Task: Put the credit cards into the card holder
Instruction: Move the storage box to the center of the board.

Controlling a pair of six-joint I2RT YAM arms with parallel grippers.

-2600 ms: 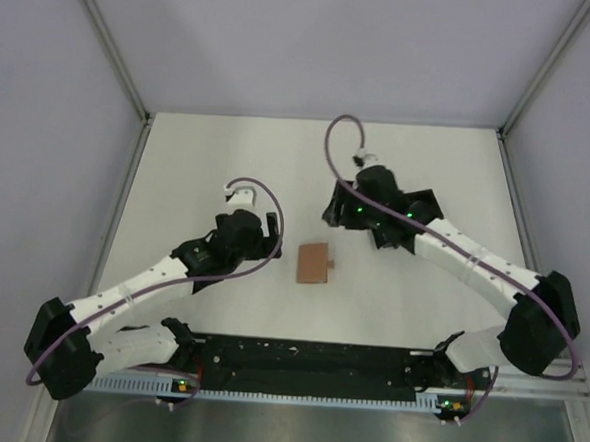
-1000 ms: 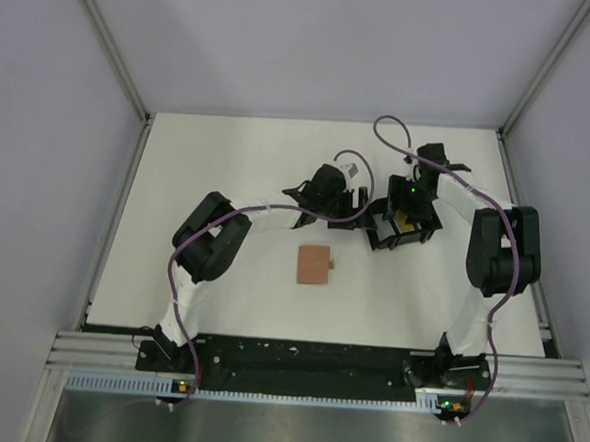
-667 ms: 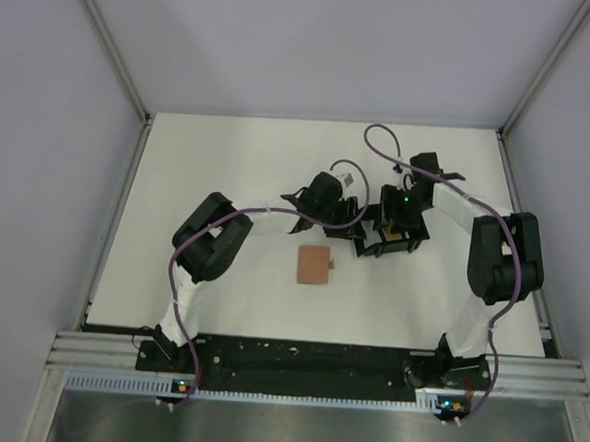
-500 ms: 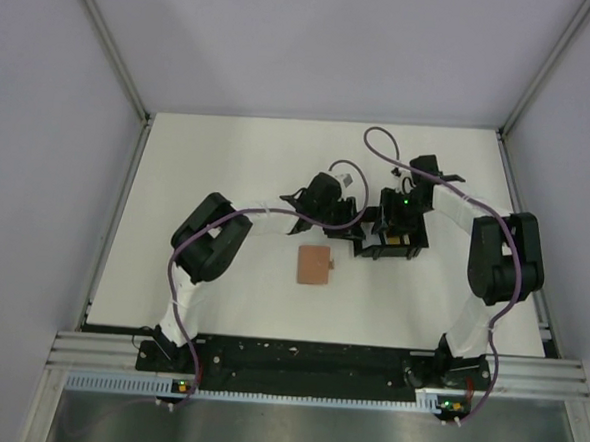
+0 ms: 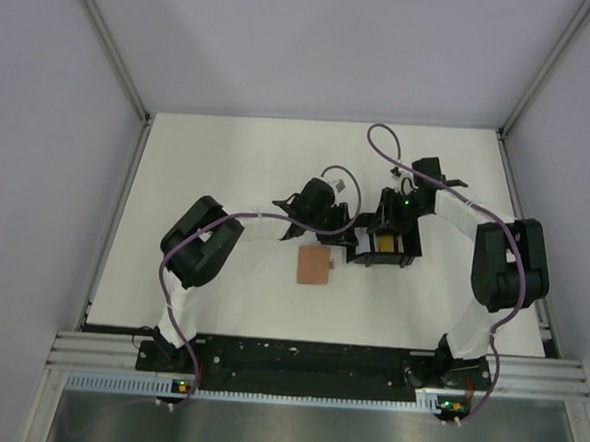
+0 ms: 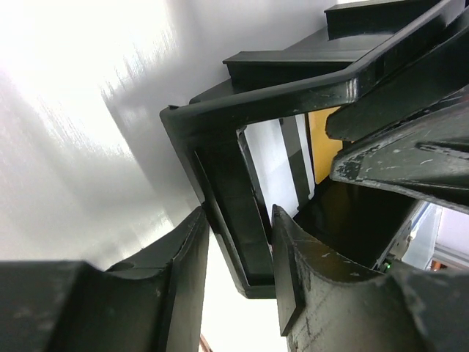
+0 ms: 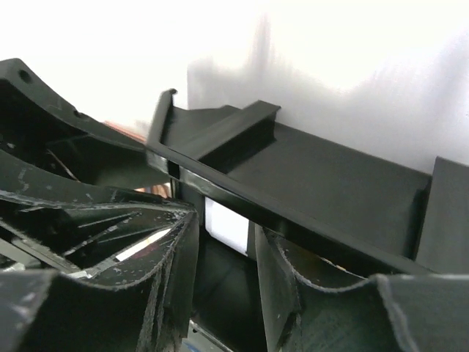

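Observation:
The tan card holder (image 5: 314, 266) lies flat at mid-table, with neither gripper on it. To its right stands a black tray (image 5: 414, 250) holding the credit cards, one light blue (image 5: 381, 244) and one yellow-orange (image 5: 396, 245). My left gripper (image 5: 346, 239) is shut on the tray's left wall (image 6: 242, 235), one finger (image 6: 190, 257) outside and the other inside. The yellow card (image 6: 322, 143) and a pale card (image 6: 272, 165) show past that wall. My right gripper (image 5: 391, 224) is part open at the tray's far side (image 7: 220, 279), and the pale card (image 7: 226, 224) shows between its fingers.
Grey enclosure walls stand on three sides of the white table (image 5: 228, 167). The black rail (image 5: 297, 359) with both arm bases runs along the near edge. Purple cables (image 5: 380, 136) loop above both wrists.
My left gripper has closed onto the black tray's wall. The tray has turned square to the table and shifted slightly toward the card holder. The card holder has not moved.

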